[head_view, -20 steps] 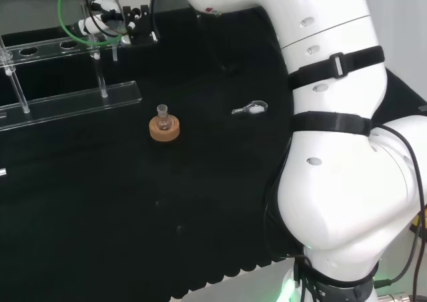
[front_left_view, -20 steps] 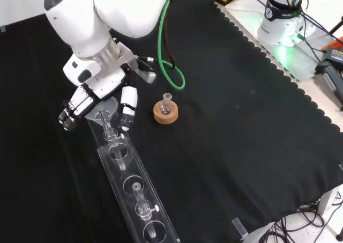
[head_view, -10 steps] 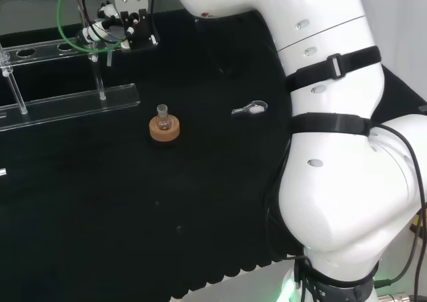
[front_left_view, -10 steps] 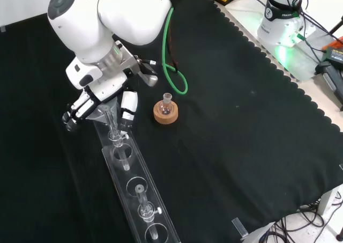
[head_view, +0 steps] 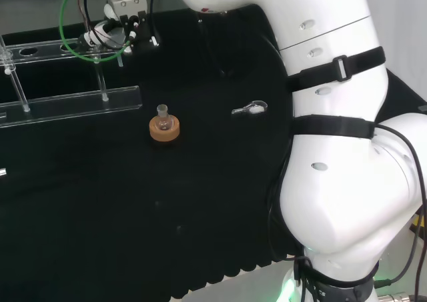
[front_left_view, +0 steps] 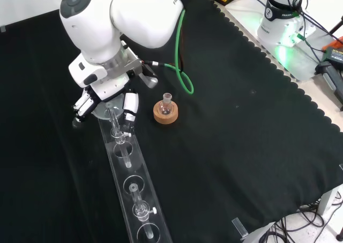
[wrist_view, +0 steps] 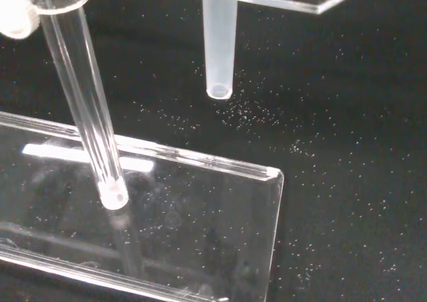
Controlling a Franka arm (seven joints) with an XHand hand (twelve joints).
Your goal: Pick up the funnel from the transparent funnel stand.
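Note:
The transparent funnel stand [front_left_view: 131, 186] runs from the cloth's middle left toward the front view's bottom; in the head view its base plate [head_view: 67, 105] lies at the left. The clear funnel [front_left_view: 103, 109] sits in the stand's hole nearest the arm. In the wrist view its stem [wrist_view: 217, 49] hangs through the top shelf, its tip above the base plate [wrist_view: 173, 229]. The hand [front_left_view: 107, 93] reaches down over that end, its fingers [front_left_view: 80, 104] and thumb [front_left_view: 129, 103] curled on either side of the funnel's rim. In the head view the hand [head_view: 123, 22] is at the top left.
A small round flask on a cork ring [front_left_view: 165, 111] stands just right of the stand in the front view, also mid-cloth in the head view [head_view: 164, 127]. A small clear glass piece with white in it lies near the arm. A green cable [front_left_view: 179, 71] loops off the wrist. Other glass pieces [front_left_view: 140, 208] sit in the stand.
The fingers have drawn in toward the thumb round the funnel's rim. The hand has shifted right in the front view, and the stand's near end has swung with it.

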